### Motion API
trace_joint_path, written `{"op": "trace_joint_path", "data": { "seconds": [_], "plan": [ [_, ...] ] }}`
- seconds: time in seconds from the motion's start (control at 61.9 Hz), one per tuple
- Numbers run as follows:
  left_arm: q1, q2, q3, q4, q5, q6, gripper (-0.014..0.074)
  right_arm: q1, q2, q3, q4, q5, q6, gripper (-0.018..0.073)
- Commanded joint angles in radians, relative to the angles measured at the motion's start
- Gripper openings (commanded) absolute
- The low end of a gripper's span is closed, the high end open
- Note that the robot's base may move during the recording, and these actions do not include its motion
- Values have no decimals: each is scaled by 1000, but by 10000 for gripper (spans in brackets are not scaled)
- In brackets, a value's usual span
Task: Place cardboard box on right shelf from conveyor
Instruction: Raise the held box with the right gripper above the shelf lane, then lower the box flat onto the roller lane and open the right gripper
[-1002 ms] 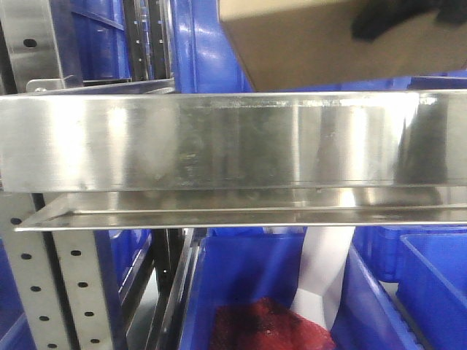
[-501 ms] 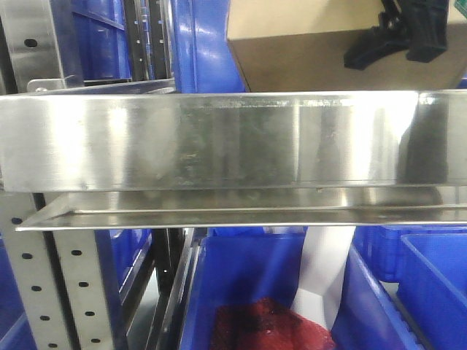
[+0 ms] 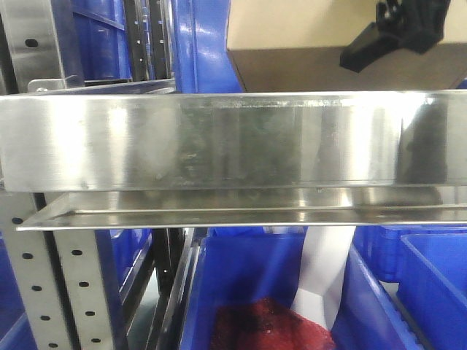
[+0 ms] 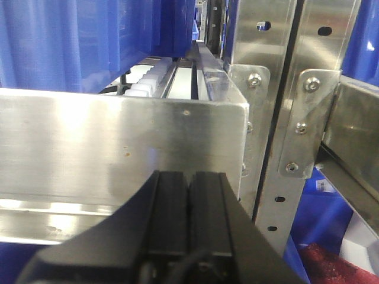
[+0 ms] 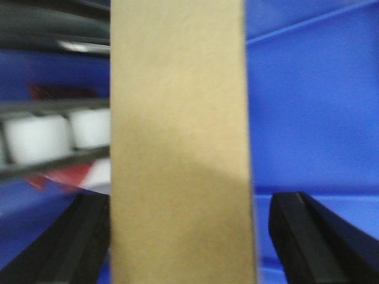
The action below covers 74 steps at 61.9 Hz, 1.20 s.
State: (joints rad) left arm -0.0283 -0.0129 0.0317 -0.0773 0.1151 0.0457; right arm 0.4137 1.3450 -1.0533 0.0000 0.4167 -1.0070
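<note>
Step in hand: the placing on the right shelf [image 3: 219,142]; the cardboard box [image 3: 292,44] sits at about 1 o'clock in the front view, its lower part hidden behind the shelf's tall mirror-like lip, so whether it rests on the shelf floor cannot be told.
Right gripper: the right gripper [image 5: 183,236] has the box's narrow face between its fingers [image 5: 83,236]. The left finger lies against the cardboard, while a strip of blue shows between the box and the other finger at 5 o'clock. Whether it is gripping or has let go cannot be told.
Left gripper: the left gripper [image 4: 188,207] has its two black fingers pressed together with nothing between them, facing a steel lip [image 4: 118,142] at 12 o'clock.
Next move, as a judgement: settle the box flat behind the lip, spread the fingers fully, then lift the arm away without dragging the box along.
Risk, as a judgement: the slim box could tip once it stands free.
Conveyor: white rollers seen in both wrist views.
Containers: a blue bin [image 3: 241,292] below the shelf at 6 o'clock holds red mesh material [image 3: 266,328] and something white [image 3: 325,270]. The neighbouring blue bin [image 3: 434,284] at 4 o'clock shows no contents.
</note>
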Motion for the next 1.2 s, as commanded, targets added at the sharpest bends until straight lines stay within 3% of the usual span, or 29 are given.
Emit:
{"op": "trace_joint_path", "data": {
  "seconds": [0.0,0.081,0.21,0.339,0.469,0.63,0.727,0.873,1.18],
  "plan": [
    [2,-14,9,-6,-89,0,-116,0,-61,-36,66,-33,78,627],
    [2,-14,9,-6,-89,0,-116,0,-83,-32,76,-25,169,625],
    [2,-14,9,-6,-89,0,-116,0,-141,0,66,-69,433,624],
    [2,-14,9,-6,-89,0,-116,0,-241,88,-22,-172,802,611],
    [2,-14,9,-6,-89,0,-116,0,-365,208,-145,-273,1170,489],
    [2,-14,9,-6,-89,0,-116,0,-518,325,-225,-333,1428,273],
    [2,-14,9,-6,-89,0,-116,0,-608,386,-225,-348,1488,171],
    [2,-14,9,-6,-89,0,-116,0,-757,459,-244,-355,1488,70],
    [2,-14,9,-6,-89,0,-116,0,-888,503,-248,-355,1488,69]
  ]
}}
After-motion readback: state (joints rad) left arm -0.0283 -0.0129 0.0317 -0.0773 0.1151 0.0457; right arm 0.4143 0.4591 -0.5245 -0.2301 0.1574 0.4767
